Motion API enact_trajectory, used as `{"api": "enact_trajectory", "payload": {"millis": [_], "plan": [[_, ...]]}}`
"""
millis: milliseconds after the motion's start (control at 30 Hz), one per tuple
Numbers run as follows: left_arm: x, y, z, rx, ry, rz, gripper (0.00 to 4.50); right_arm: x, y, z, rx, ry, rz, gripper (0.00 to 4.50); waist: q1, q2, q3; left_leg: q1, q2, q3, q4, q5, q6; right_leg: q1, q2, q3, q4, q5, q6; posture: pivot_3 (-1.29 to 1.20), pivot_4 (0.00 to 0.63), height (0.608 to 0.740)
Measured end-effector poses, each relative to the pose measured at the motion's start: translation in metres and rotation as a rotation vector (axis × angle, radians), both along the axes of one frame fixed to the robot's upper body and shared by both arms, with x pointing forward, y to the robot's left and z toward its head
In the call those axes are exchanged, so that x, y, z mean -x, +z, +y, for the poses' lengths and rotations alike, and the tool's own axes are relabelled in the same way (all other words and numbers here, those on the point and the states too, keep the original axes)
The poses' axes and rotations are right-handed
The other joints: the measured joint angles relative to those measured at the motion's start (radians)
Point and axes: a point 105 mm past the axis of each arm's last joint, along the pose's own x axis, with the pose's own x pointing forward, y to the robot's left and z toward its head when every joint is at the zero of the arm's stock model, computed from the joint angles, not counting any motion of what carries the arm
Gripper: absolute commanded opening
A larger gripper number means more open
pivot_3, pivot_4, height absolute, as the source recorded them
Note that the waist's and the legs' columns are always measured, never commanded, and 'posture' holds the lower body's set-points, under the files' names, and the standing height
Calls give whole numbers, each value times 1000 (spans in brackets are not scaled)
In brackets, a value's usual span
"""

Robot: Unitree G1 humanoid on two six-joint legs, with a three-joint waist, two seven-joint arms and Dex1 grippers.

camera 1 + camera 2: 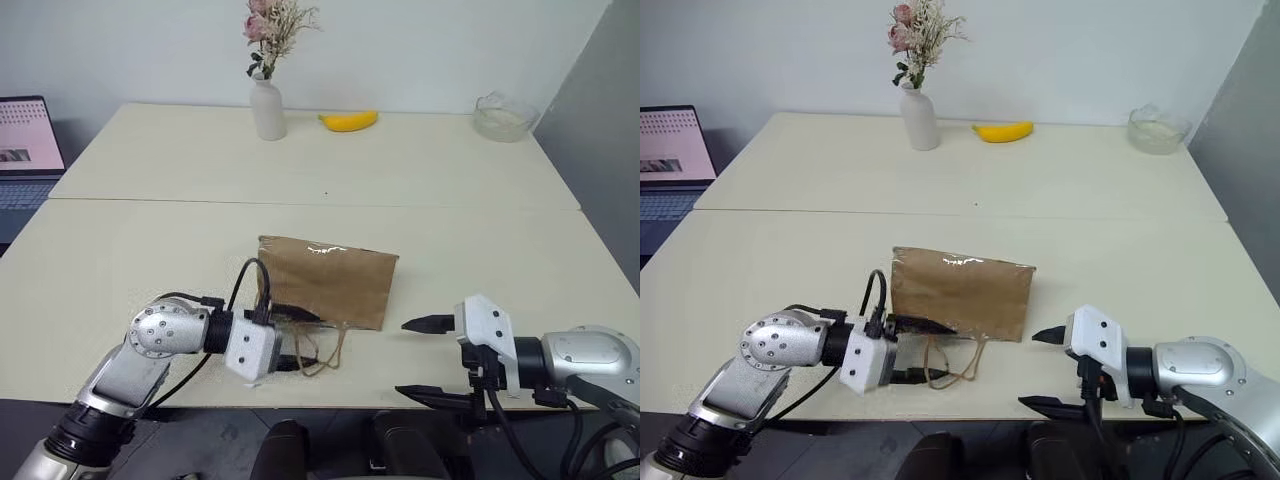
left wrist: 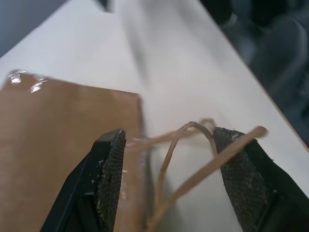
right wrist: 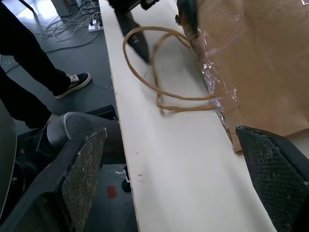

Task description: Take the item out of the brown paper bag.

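Observation:
The brown paper bag (image 1: 330, 280) lies flat on the near table, its mouth and tan cord handles (image 1: 322, 352) turned toward the front edge. The item is hidden. My left gripper (image 1: 293, 338) is open at the bag's mouth. One finger rests over the bag's corner and the other is beside the handles. In the left wrist view the cords (image 2: 183, 159) run between the two fingers without being pinched. My right gripper (image 1: 424, 358) is open to the right of the bag, apart from it, near the front edge. The right wrist view shows the bag (image 3: 256, 63) and its handles (image 3: 164, 72) ahead.
On the far table stand a white vase with flowers (image 1: 267, 108), a banana (image 1: 349, 121) and a glass bowl (image 1: 505, 116). A laptop (image 1: 25, 140) sits at the far left. A person's leg and shoe (image 3: 34, 67) are on the floor beyond the table's front edge (image 3: 120, 145).

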Motion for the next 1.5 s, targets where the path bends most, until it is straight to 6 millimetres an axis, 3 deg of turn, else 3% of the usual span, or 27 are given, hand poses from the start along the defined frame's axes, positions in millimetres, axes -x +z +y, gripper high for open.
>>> {"api": "enact_trajectory", "payload": {"millis": [133, 500, 633, 767, 867, 1133, 1367, 1500], "plan": [[-3, 11, -1, 71, 84, 96, 3006, 0, -1, 0, 1, 2, 0, 4487, 0, 0, 0, 0, 0, 0, 0, 0, 0, 0, 0, 0, 0, 0, 0, 0, 150, 740], [-7, 25, 26, 120, 263, 274, 3006, -1, -4, 1, 10, 10, 2, 4487, -2, 0, 0, 0, -1, -1, 0, 0, 0, 0, 0, 0, 0, 0, -1, 0, 150, 740], [-7, 25, 24, 117, 260, 239, 3006, -3, -2, 3, 1, 21, -11, 4487, -1, 0, 0, 0, -1, 0, 0, 0, 0, 0, 0, 0, 0, 0, -1, 0, 150, 740], [7, 9, 14, 47, 166, 207, 3006, -3, -2, 6, -3, 35, -7, 4487, 0, 0, 0, 0, 0, 0, -1, 0, 0, 0, 0, 0, 0, -1, -1, 0, 150, 740], [14, 2, 6, 20, 102, 187, 2425, -3, -2, 9, -8, 48, -9, 4500, 0, 0, 0, 0, 0, -1, 0, 0, 0, 0, 0, 0, 0, -2, -3, 0, 150, 740], [10, 3, 2, -1, 58, 131, 19, 0, -5, 19, 1, 104, -6, 4500, 0, 0, 0, 0, 0, 0, 0, 0, 0, 0, 0, 0, 0, -3, -5, 0, 150, 740], [-2, 16, -9, 63, 76, 89, 19, -4, -5, 33, -25, 155, -26, 4500, 0, 0, 0, 0, -1, -1, 0, 0, 0, 0, 0, 0, 0, 0, 0, 0, 150, 740], [-25, 43, -18, 199, 179, 92, 19, 0, -7, 46, -18, 228, -22, 4500, -1, 0, 0, 0, -1, -2, 1, 0, 0, 0, 1, -1, 0, 0, 0, 0, 150, 740]]}}
